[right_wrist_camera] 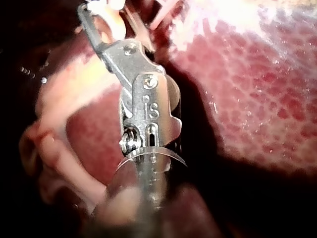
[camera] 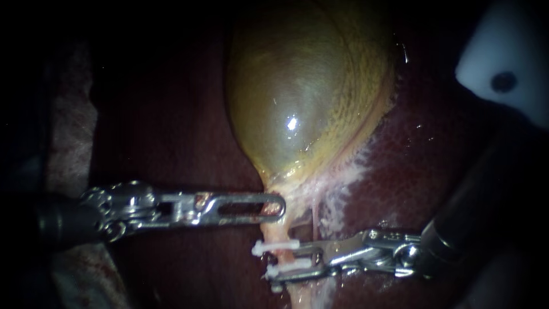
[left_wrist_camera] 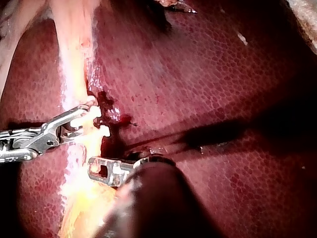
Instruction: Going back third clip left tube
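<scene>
The endoscope shows the gallbladder point(camera: 303, 97), upper centre, with your level left instrument point(camera: 274, 206) clamped on its neck. Lower centre, your right instrument point(camera: 286, 261) holds parted jaws astride the left tube point(camera: 278, 232), white clips point(camera: 274, 248) at their tips.

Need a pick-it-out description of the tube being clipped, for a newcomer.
Find the yellow-green gallbladder in the endoscope view and follow it down to its narrow end. The tube is the pale yellowish stalk running on downward, past the left instrument. Unlike the thin pink strand beside it, it is thicker and crossed by white clips at the right instrument.
</scene>
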Robot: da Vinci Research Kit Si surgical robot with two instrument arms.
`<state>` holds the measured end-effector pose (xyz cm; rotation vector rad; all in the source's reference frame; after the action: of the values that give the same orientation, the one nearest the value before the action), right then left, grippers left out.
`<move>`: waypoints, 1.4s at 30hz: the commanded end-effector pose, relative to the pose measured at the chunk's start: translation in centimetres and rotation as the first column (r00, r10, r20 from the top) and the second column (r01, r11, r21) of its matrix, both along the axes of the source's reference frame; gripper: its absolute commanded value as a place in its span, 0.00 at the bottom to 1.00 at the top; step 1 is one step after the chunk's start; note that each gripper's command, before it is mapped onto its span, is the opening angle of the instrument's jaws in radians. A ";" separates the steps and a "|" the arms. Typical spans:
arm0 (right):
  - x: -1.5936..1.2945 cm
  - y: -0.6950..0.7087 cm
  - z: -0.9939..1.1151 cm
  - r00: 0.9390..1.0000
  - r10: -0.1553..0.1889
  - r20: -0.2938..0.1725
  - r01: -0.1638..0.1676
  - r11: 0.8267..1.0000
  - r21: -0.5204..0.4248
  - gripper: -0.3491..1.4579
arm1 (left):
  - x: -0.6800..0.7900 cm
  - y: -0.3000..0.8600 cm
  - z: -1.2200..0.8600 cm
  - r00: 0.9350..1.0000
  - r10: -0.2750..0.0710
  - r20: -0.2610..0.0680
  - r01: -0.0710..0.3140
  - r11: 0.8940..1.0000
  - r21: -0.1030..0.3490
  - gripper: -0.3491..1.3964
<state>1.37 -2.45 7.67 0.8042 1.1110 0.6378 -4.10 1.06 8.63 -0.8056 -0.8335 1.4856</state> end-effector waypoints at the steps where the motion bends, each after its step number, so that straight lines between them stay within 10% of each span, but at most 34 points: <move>1: -0.01 0.01 0.00 1.000 -0.001 0.000 0.001 1.000 -0.006 0.42 | 0.00 0.00 0.00 1.000 0.000 0.000 0.000 1.000 0.000 0.00; 42: -1.28 0.37 -0.92 0.998 0.059 -0.033 -0.066 0.964 -0.259 0.43 | -0.01 0.01 0.01 1.000 -0.001 0.000 0.001 1.000 0.000 0.00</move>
<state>0.07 -2.08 6.74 0.5494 1.2165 0.5242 -4.10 1.07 8.63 -0.8056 -0.8335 1.4851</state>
